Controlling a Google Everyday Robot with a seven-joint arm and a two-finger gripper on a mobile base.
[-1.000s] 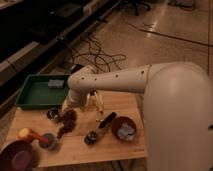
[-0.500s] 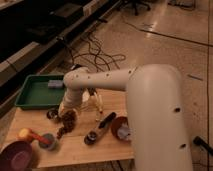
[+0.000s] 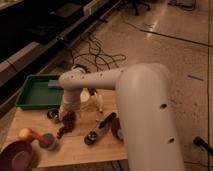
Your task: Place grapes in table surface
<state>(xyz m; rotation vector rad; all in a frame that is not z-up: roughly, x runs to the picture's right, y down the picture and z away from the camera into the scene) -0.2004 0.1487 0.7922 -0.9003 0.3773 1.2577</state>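
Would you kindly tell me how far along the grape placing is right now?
Not lifted yet: the grapes appear to rest on the table surface. In hand: the claw sits right over their upper end; whether it holds them is unclear. Left: lowering and gripping the grapes if needed, then lifting and placing them.

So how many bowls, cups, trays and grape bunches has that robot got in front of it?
Bowls: 2 (one half hidden by the arm)
Cups: 2
Green tray: 1
Grapes: 1
Total: 6
The jaws sit just above the grapes.
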